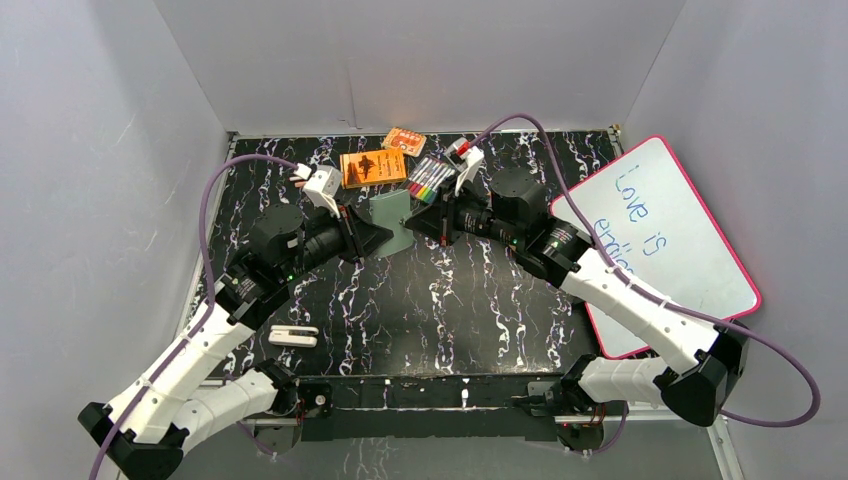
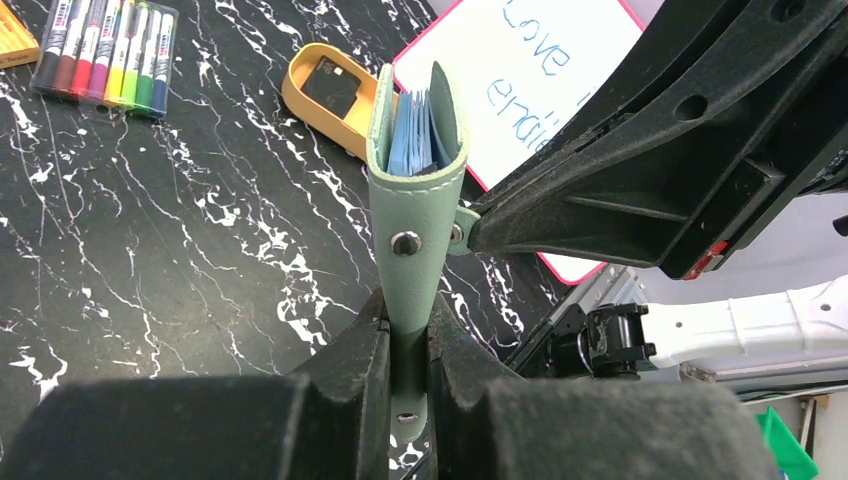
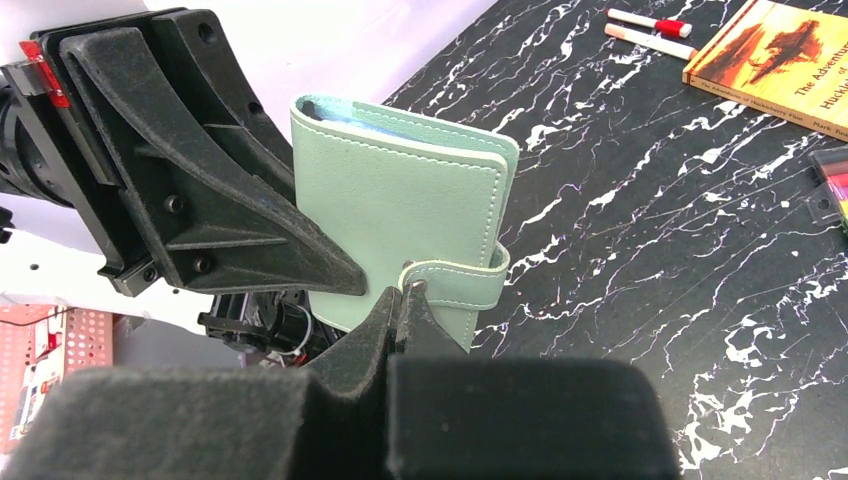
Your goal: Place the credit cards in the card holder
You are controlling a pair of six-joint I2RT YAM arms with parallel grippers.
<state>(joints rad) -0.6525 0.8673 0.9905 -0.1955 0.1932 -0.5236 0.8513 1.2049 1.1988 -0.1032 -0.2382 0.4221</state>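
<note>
left fingers (image 2: 380, 340) clamped on the card holder (image 2: 418, 185) at its riveted edge, holding it off the surface (image 2: 180, 230), mid-scene, far side. right fingers (image 3: 392, 315) pinched together on the snap tab (image 3: 460, 280). step looks like popping the tab: left clamp firm, pull tab straight off the cover, no twisting. can't tell if snap's free. holder's long axis runs across the left fingers, sleeve mouth pointing off to their side. one credit card (image 2: 330, 85) lies in the tan tray (image 2: 300, 100), further right.
</note>
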